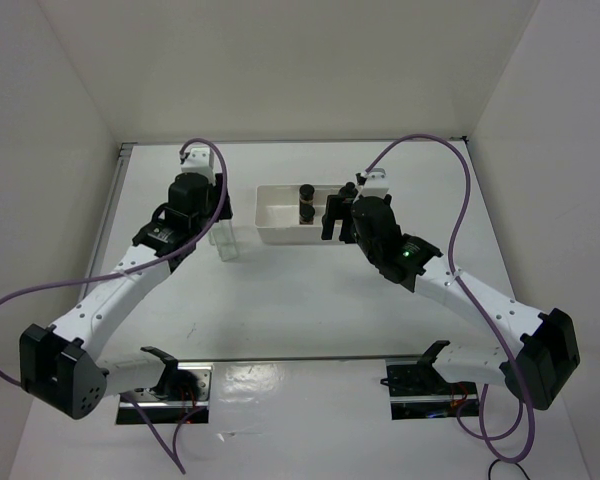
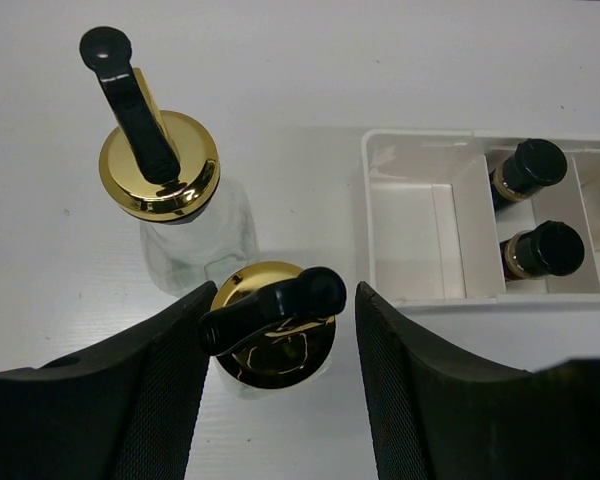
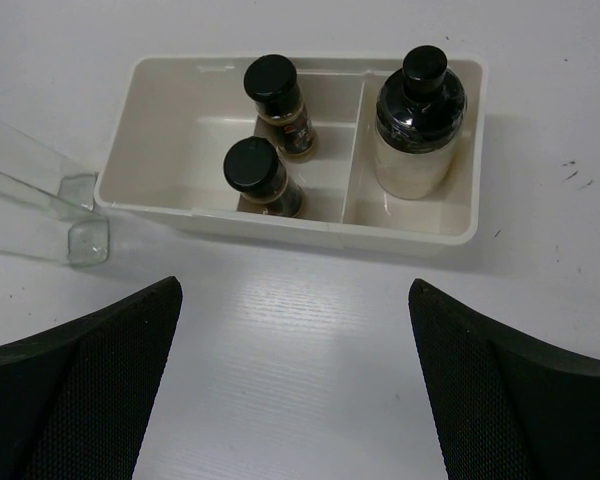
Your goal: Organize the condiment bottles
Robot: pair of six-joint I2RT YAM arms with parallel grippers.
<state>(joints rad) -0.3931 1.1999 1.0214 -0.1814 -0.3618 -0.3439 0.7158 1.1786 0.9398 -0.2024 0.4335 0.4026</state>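
Two tall clear glass bottles with gold pourer tops stand left of the white tray (image 2: 420, 140). My open left gripper (image 2: 285, 300) flanks the near bottle (image 2: 280, 345); its black pourer lies close to the left finger. The far bottle (image 2: 160, 170) stands free beyond it. Two dark black-capped jars (image 3: 272, 85) (image 3: 255, 170) stand in the tray's middle compartment, and the whitish jar (image 3: 420, 125) stands in its right one. My right gripper (image 3: 295, 300) is open and empty over the table in front of the tray (image 3: 280, 222).
The tray's left compartment (image 2: 415, 235) is bare. In the top view the tray (image 1: 270, 235) sits mid-table, with the bottles (image 1: 225, 242) at its left end and the dark jars (image 1: 306, 202) inside. White walls enclose the table.
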